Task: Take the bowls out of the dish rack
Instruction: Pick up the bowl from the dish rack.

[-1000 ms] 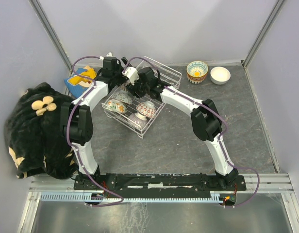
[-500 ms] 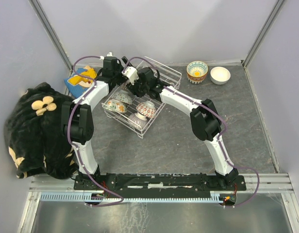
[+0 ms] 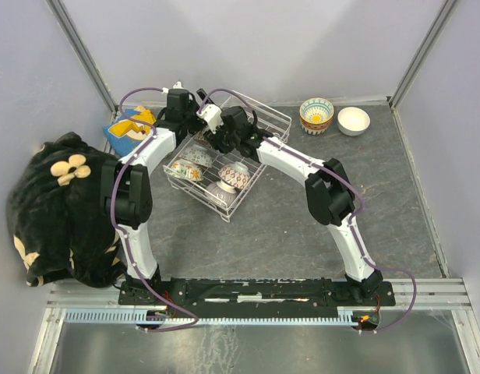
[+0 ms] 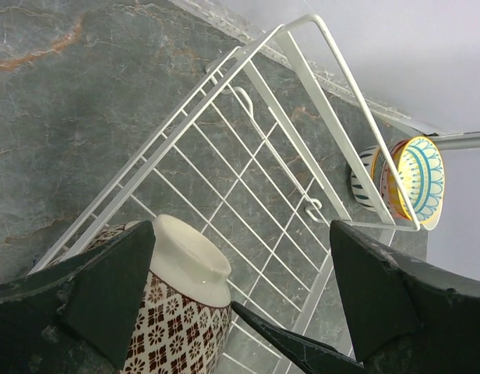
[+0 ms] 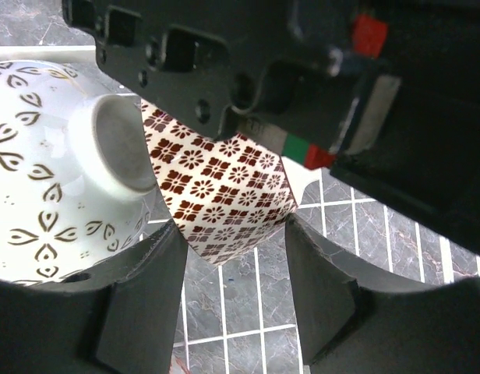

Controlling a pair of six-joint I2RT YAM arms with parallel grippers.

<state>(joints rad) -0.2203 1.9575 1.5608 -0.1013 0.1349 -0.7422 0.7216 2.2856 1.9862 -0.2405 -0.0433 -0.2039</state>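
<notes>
Bowls (image 3: 234, 178) sit in the dish rack (image 4: 224, 62). My right gripper (image 5: 232, 304) is half closed, fingers pressing a brown-patterned bowl (image 5: 224, 195). My left gripper (image 4: 240, 292) gapes wide, straddling it. Both arms stretch forward, wrists meeting over the rack.

Dish rack (image 3: 271, 125) sitting angled, upper centre of frame. Patterned bowls (image 3: 234, 178) lying tipped inside its lower half. Brown-flowered bowl (image 4: 178, 312) standing foot-up in rack. Three bowls (image 3: 316, 114) sitting upright on bench, upper right.

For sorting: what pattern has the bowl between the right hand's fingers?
Bowl: maroon floral tiles on white; right wrist view.
</notes>
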